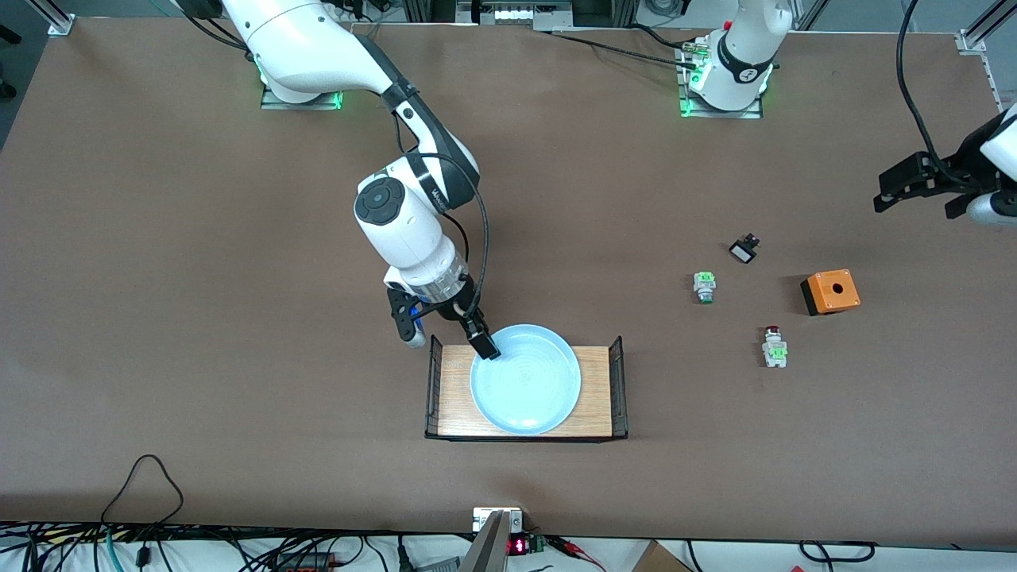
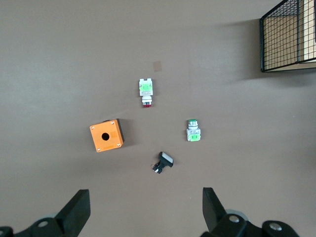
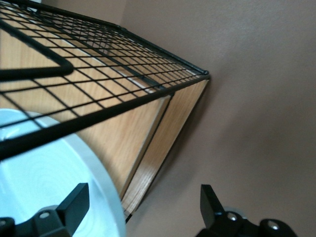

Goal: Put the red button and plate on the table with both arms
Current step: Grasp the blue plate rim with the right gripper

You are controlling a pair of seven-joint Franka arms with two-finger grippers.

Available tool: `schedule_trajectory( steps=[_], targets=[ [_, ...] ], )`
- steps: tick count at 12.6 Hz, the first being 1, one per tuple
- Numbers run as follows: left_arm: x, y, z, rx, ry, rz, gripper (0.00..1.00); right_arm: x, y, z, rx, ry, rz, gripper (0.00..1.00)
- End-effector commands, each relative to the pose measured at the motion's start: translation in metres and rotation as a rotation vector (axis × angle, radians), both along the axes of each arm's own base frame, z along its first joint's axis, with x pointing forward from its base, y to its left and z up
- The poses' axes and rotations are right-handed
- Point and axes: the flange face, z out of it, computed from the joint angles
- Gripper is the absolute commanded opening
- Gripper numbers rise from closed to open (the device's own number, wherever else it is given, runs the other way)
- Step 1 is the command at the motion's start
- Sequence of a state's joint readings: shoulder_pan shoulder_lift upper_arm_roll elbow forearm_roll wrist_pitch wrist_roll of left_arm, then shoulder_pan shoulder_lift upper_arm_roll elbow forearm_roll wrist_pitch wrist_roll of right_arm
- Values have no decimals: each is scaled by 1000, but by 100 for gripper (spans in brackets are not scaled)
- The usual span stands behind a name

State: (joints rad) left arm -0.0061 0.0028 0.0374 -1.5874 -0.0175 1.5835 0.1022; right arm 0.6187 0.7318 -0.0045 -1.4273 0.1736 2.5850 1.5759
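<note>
Resting nearest the front camera, the plate (image 1: 525,380) lies in the small wooden tray (image 1: 453,413) with black wire ends, which stands on the brown worktop (image 1: 238,445). The right claw (image 1: 450,334) is down at the plate's rim on the side toward the right arm's end of the worktop; in the right wrist view its fingers (image 3: 74,202) stand apart, one over the pale dish (image 3: 39,187) and one outside it, so the claw straddles the rim with nothing clamped. Judged from this, the step in hand is gripping the plate: the inner finger should sit flat against the rim before the pinch, and the lift should rise straight enough to clear the wire end (image 3: 98,98) before carrying the dish out over bare worktop. Toward the left arm's end, the red button (image 1: 774,348) already lies on the worktop, well apart from the tray; just farther from the camera stands the orange box (image 1: 830,291), then the similar switch without a red cap (image 1: 704,286), then a small black part (image 1: 744,249). The left claw (image 1: 922,191) hangs over the worktop at that end, spread wide and empty, its fingers (image 2: 74,210) framing these pieces in the left wrist view; this arm is still drawing back.
</note>
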Motion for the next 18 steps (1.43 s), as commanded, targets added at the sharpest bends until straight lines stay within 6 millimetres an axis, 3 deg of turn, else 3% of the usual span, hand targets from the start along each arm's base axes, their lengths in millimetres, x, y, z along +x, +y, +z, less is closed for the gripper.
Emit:
schedule_trajectory(
  steps=[1,5,11,14,18],
  targets=[
    [-21,5,6,29,0,3,100,6,4,12,-35,15,17,99],
    [-16,5,7,28,-7,12,100,9,2,23,-38,30,11,93],
    [-23,0,9,27,25,-8,100,9,2,24,-35,29,8,59],
    [-24,4,8,24,31,12,100,11,1,26,-34,23,12,34],
    [-24,11,10,24,24,34,100,11,1,27,-33,23,12,15]
  ],
)
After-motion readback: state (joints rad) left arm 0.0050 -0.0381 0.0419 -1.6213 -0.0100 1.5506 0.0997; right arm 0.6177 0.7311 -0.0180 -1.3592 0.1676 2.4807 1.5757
